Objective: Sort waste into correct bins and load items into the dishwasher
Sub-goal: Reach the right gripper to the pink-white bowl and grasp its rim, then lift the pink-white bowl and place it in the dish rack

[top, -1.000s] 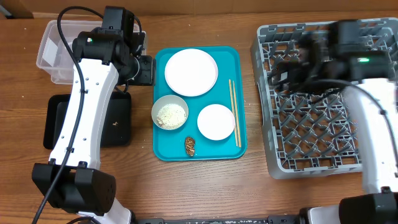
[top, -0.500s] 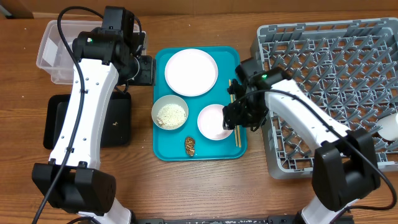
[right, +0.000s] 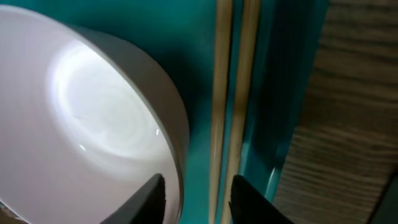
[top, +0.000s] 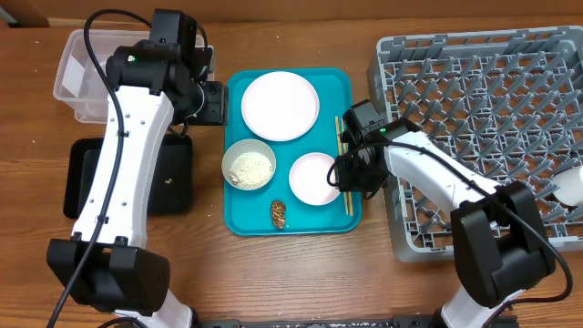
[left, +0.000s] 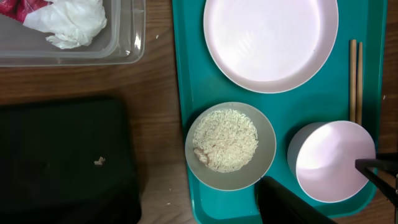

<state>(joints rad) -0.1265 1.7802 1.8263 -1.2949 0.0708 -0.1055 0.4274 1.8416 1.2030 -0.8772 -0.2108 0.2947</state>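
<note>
My right gripper (top: 344,175) is low at the right edge of the teal tray (top: 290,225). Its jaws are open but narrow. One finger (right: 152,196) hangs over the inside of the small white bowl (right: 93,124). The other finger (right: 249,199) is just right of the chopsticks (right: 221,93), so the bowl's rim and both sticks lie between them. My left gripper (top: 209,103) hovers open and empty by the tray's left edge. The tray also holds a large white plate (top: 280,106), a bowl of rice (top: 248,165) and a brown lump (top: 278,213). The red-and-white wrapper (left: 56,15) lies in the clear tub (top: 77,77).
The grey dish rack (top: 474,137) fills the right side, with a white item (top: 571,187) at its right edge. The black tray (top: 168,182) lies left of the teal tray with a crumb (left: 98,162) on it. Bare wood runs along the table's front.
My right arm swung from over the rack to the teal tray's right edge and came down at the bowl and chopsticks, its jaws narrowing. The left arm has not moved.
</note>
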